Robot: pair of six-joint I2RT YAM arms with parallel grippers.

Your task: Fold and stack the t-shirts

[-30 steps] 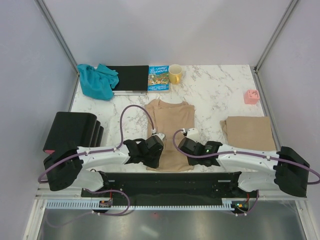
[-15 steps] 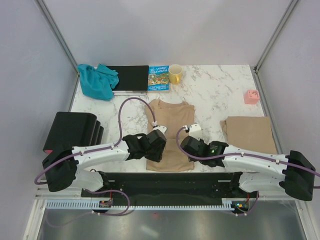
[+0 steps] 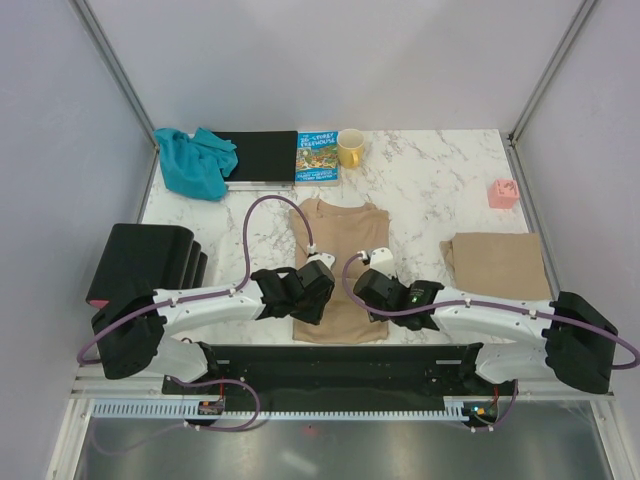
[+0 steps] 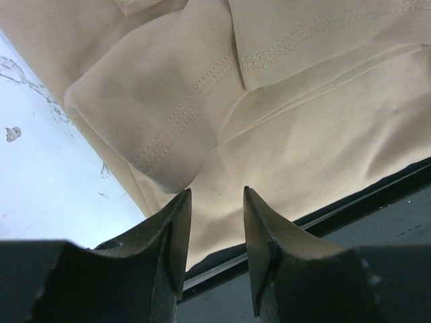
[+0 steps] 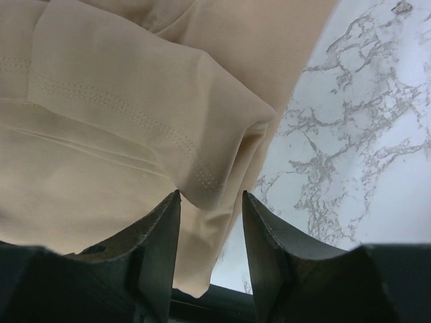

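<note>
Table: rectangular, white marble-patterned top with grey veining.
Back wall: plain pale grey-lilac panel.
Left wall, right wall: same finish.
Corner posts: two, bare aluminium.
Near edge: black rail, white slotted duct, brushed metal surface below.
Light: even, diffuse, soft shadows.

Before you, centre t-shirt: soft tan cloth, matt, double-stitched hems | folded t-shirt: same matt tan cloth, lying smooth | teal garment: crumpled matt cloth | table: smooth marble-look top, faint sheen | yellow mug: glossy | black board: matt, smooth
</note>
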